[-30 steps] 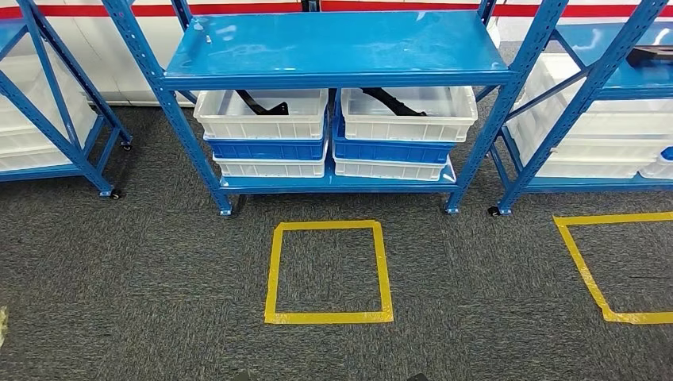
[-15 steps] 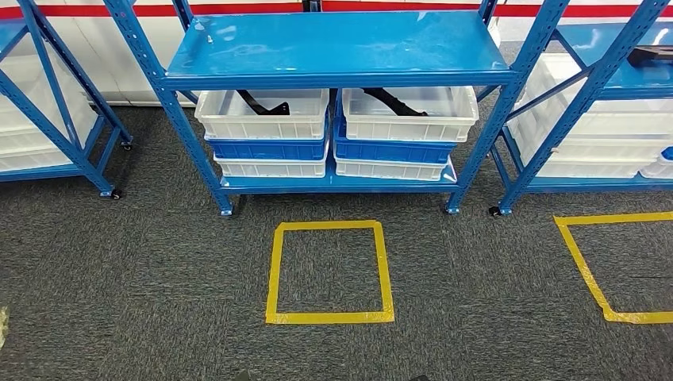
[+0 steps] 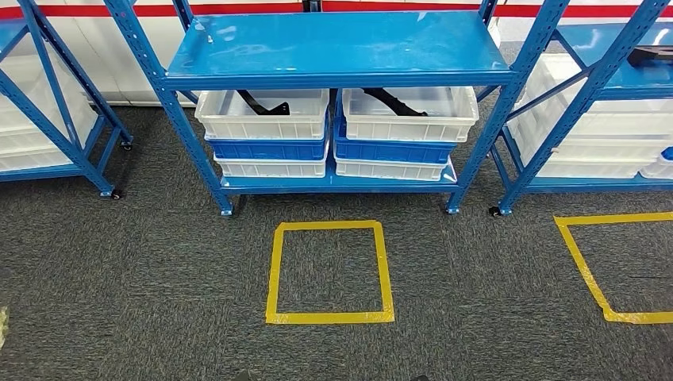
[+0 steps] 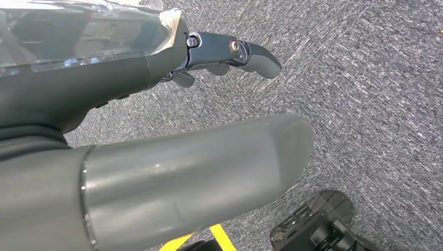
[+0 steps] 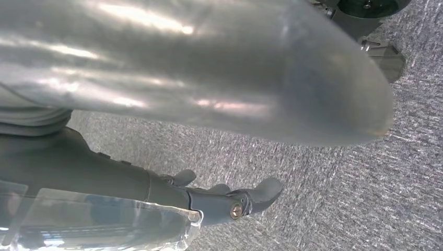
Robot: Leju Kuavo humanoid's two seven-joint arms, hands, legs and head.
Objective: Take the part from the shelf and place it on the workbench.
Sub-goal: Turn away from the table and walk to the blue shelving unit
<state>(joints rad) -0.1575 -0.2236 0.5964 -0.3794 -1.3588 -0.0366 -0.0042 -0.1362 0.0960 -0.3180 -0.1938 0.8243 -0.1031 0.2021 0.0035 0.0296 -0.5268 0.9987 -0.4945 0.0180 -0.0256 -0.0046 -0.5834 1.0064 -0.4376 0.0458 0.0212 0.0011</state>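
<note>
A blue metal shelf stands straight ahead in the head view. Its lower level carries two stacks of white and blue bins. A black bent part lies in the top left white bin, and another black part lies in the top right white bin. My left hand hangs over grey carpet with its fingers stretched out and nothing in it. My right hand hangs the same way, fingers spread from the thumb and holding nothing.
A yellow tape square marks the carpet in front of the shelf, with a second tape outline to the right. More blue shelves with white bins stand at the left and right; a dark part lies on the right one.
</note>
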